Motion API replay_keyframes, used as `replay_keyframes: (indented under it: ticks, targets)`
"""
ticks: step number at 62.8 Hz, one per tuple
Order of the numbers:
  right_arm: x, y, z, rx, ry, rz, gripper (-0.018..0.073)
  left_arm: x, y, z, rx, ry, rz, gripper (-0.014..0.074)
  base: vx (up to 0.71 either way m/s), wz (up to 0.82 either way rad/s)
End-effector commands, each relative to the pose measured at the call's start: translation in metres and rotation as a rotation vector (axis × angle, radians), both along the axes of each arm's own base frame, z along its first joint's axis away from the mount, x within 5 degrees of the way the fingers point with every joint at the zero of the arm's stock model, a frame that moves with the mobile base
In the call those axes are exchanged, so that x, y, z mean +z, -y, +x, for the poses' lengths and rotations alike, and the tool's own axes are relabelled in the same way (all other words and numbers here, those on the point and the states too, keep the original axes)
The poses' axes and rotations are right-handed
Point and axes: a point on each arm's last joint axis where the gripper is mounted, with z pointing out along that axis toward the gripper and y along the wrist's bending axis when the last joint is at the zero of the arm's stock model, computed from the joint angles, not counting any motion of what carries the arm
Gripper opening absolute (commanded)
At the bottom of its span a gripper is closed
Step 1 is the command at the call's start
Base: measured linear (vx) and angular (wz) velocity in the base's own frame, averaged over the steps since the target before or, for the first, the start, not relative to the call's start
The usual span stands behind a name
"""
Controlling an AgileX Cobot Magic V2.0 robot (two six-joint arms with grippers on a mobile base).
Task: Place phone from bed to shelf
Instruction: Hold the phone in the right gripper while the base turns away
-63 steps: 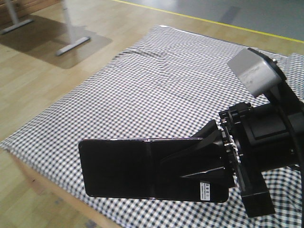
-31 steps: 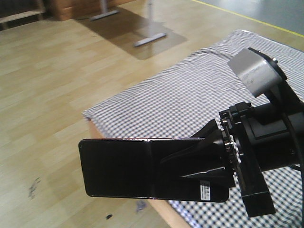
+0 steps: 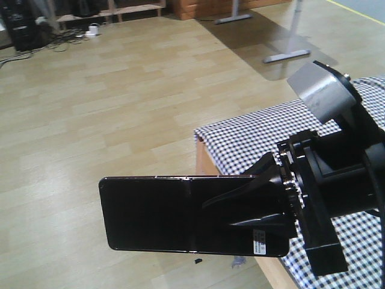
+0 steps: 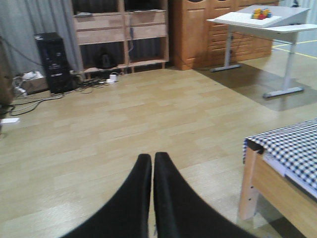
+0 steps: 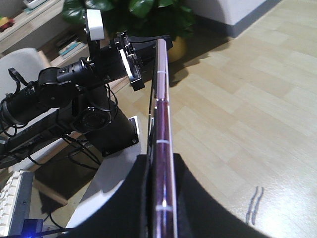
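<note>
The black phone (image 3: 180,214) hangs flat-on in the front view, sticker end inside my right gripper (image 3: 264,208), which is shut on it. From the right wrist the phone (image 5: 161,99) shows edge-on between the black fingers (image 5: 185,198), above wood floor. The bed (image 3: 252,135) with its checked sheet lies behind and to the right, its corner (image 4: 287,144) also in the left wrist view. My left gripper (image 4: 152,159) is shut on nothing, over bare floor. A light wood shelf (image 4: 121,32) stands against the far wall.
A white desk on metal legs (image 4: 260,20) and a brown cabinet (image 4: 205,29) stand at the back right. A black computer tower (image 4: 52,62) and loose cables (image 4: 29,99) lie beside the shelf. My left arm (image 5: 74,84) and a potted plant (image 5: 143,12) fill the right wrist view's upper left.
The view has swung left: the bed has slid to the right edge and open floor now fills the frame. The phone stays in my right gripper, unchanged in its hold.
</note>
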Motion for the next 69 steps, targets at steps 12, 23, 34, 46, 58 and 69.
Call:
replay_keyframes:
  ticks: [12,23,34,46,58,69]
  targets:
    - [0.0183,-0.001,-0.0118,0.06,0.001,0.094,-0.0002,0.0045,0.0,0.0004,0.0,0.072,-0.005,0.0001,-0.03,0.29]
    - [0.0183,-0.001,-0.0118,0.06,0.001,0.094,-0.0002,0.0045,0.0,0.0004,0.0,0.072,-0.005,0.0001,0.0,0.16]
    - [0.0183,-0.001,-0.0118,0.06,0.001,0.094,-0.0002,0.0045,0.0,0.0004,0.0,0.072,-0.005,0.0001,0.03,0.14]
    - [0.0183,-0.001,-0.0118,0.06,0.001,0.094,-0.0002,0.0045,0.0,0.0004,0.0,0.072,-0.005,0.0001,0.06,0.23]
    - [0.0183,-0.001,-0.0118,0.06,0.001,0.094,-0.0002,0.0045,0.0,0.0004,0.0,0.072,-0.005,0.0001,0.08,0.29]
    - [0.0183,-0.001,-0.0118,0.06,0.001,0.094,-0.0002,0.0045,0.0,0.0004,0.0,0.072,-0.005,0.0001,0.09,0.28]
